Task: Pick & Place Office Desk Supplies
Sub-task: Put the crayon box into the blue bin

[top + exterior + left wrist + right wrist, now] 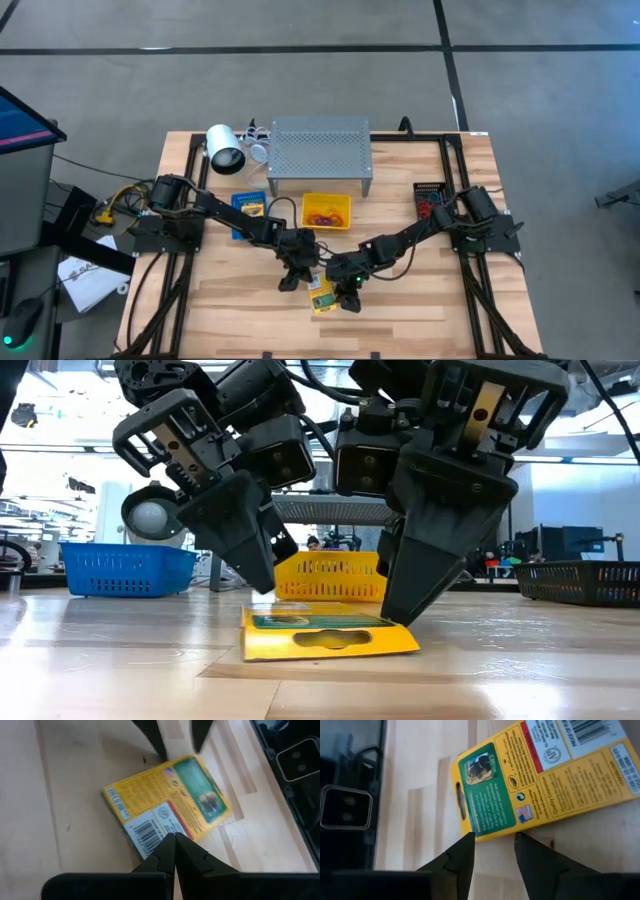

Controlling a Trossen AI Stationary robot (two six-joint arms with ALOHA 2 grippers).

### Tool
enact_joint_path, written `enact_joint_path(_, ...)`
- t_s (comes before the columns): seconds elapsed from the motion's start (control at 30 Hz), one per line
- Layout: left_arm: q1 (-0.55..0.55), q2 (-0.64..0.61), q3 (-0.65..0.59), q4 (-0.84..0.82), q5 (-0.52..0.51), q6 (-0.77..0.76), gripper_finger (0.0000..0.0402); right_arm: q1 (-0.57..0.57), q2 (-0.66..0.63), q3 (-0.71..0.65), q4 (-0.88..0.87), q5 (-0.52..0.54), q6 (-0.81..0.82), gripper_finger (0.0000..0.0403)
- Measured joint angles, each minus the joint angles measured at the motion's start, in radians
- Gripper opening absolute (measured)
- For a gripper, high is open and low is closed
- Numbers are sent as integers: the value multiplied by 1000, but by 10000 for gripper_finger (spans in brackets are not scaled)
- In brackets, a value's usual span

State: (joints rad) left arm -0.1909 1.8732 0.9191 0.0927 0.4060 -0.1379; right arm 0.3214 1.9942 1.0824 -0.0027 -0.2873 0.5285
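The crayon box lies flat near the surface's front edge; the right pincer stands apart over its end, gripping nothing, while the left pincer, fully closed and empty, touches the opposite end, probably to steady it.

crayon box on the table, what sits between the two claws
Only the crayon box itself, flat on the wood: left claw at one end, right claw at the other, clearest in the low view.

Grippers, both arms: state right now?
Left gripper: shut, holding nothing, tips at the crayon box edge.
Right gripper: open, fingers at the same box's end, not gripping it.
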Motion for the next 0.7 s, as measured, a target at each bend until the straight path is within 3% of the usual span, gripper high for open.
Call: enact_joint_path(0.7,-37,-1,0,-68,-54,14,1,-28,18,-1,55,21,41,97)
